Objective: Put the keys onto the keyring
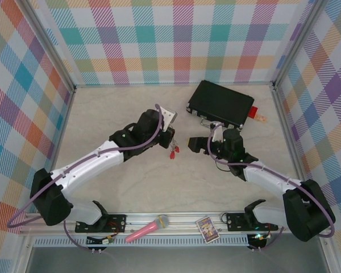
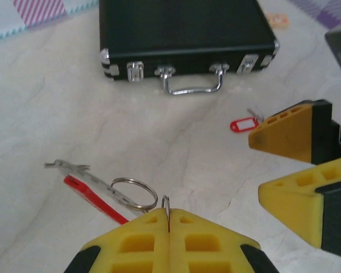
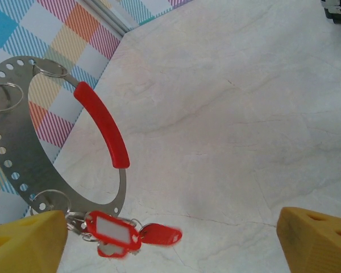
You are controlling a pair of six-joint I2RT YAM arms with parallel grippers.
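Our left pincer [image 2: 169,212] is closed on a thin metal edge of the keyring [image 3: 104,126] and, as far as we can tell, holds it up off the desk [image 2: 159,142]. In the right wrist view three hung keys [image 3: 115,230] dangle from its lower rim at about 6 o'clock. Our right pincer [image 1: 200,145] stands wide open and holds nothing; in the top view it sits near the left one, at its 3 o'clock. One loose key [image 2: 242,124] lies flat on the desk. In the left wrist view it is at 2 o'clock from the left pincer, just beside one right fingertip, with the black case [image 2: 184,28] beyond at 12 o'clock.

We judge the loose key to be the weak spot. It is small and flat, so closing fingers may skid it along the desk or toward the case instead of lifting it. The left hold is narrow, so any push while threading could pivot the keyring or slip it free. The hung keys can swing into the way, and the key's tiny loop may miss the ring.
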